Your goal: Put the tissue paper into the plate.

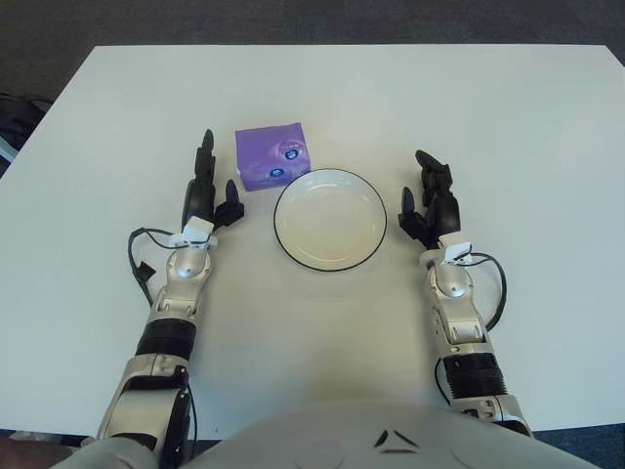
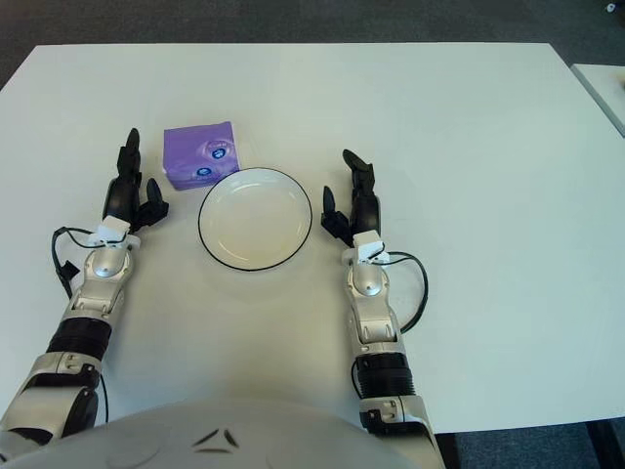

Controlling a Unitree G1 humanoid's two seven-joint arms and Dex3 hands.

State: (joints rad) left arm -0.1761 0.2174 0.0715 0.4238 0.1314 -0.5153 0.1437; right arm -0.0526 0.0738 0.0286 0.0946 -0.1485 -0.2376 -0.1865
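While the left hand point(image 1: 207, 195) shows its dark fingers point(image 1: 202, 166) stretched out straight and holding nothing, it sits just left of the tissue paper point(image 1: 272, 155), with a narrow strip of bare surface showing between the two. That tissue paper is a small purple packet, squarish and soft-edged, with pale round prints on its near face; it lies flat just beyond the upper-left rim of the plate point(image 1: 289, 191), and whether the packet's corner touches the rim cannot be told. Round and shallow, the plate is glossy cream-white with a thin dark line around its edge. On its other side, the right hand point(image 1: 430, 200) shows beside the plate's right rim, fingers loosely extended and grasping nothing. Silver forearms with black cables looped at the wrists run back from both hands toward the robot's pale torso. Everything lies on a smooth matte white table point(image 1: 508, 117), beyond whose far edge dark grey carpet point(image 1: 322, 20) fills the room's floor.
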